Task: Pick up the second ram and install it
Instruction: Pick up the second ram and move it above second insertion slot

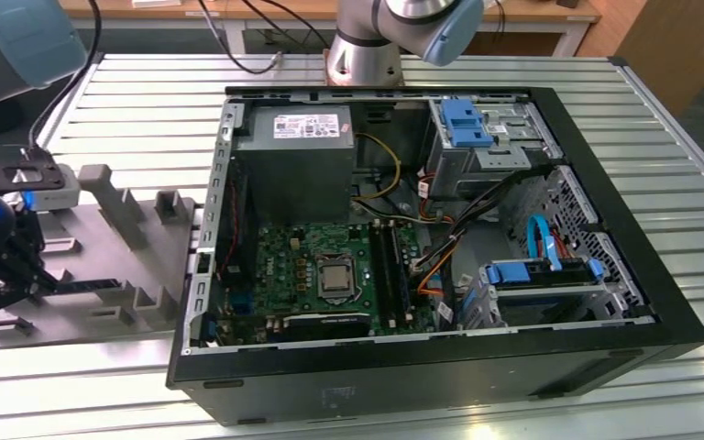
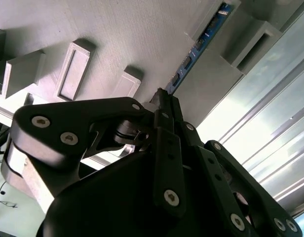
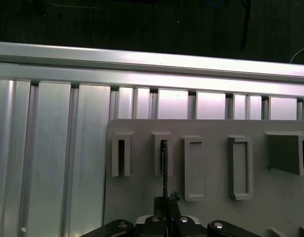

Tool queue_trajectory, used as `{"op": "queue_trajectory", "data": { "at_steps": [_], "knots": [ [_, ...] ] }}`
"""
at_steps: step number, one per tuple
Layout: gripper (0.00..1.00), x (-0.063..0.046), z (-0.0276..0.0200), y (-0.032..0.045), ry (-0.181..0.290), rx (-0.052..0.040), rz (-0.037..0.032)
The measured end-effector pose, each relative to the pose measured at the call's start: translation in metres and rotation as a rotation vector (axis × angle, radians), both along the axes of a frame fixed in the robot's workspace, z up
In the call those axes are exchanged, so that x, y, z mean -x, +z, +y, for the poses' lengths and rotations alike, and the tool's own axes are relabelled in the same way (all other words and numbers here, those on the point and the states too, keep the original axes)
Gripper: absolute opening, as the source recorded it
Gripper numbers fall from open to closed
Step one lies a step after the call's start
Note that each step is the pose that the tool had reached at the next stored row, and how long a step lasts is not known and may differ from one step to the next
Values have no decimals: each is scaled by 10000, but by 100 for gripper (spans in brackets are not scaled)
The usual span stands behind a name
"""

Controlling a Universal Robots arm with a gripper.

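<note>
The gripper (image 1: 25,280) hung over the grey holder (image 1: 126,229) near the worktop's (image 1: 144,101) edge on the exterior view's left, well apart from the open computer case (image 1: 450,367). Much of the tool was cut off by that picture's border. In the second wrist view its fingers (image 2: 167,106) were drawn narrow onto the near end of the second ram (image 2: 201,42), and they seemed to pinch it, though the dark linkage hid the actual contact. The stick's blue face ran away from the tips along the holder (image 2: 117,34).

In the first wrist view the ram (image 3: 164,168) showed edge-on as a thin dark line, reaching from the gripper (image 3: 165,200) into one of the holder's (image 3: 211,148) raised slots. Whether it sat in that slot or was just clear of it could not be told. In the exterior view it (image 1: 89,286) was only a dark strip beside the fingers. The motherboard (image 1: 291,266) lay inside the case, its long black slots (image 1: 383,266) plain to see.
</note>
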State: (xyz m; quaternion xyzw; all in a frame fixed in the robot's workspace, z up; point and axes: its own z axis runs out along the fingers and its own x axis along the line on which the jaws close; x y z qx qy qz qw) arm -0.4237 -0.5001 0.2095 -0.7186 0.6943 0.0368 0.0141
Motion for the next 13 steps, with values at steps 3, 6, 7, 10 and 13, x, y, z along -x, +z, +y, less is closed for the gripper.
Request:
{"op": "queue_trajectory", "data": {
  "at_steps": [3, 6, 7, 10, 13],
  "knots": [
    [13, 0, 0, 65, 0, -1, -2],
    [13, 0, 0, 157, 0, -1, -1],
    [13, 0, 0, 191, 0, 0, -1],
    [13, 0, 0, 306, 0, 0, 1],
    [13, 0, 0, 425, 0, 0, 0]
  ]
}}
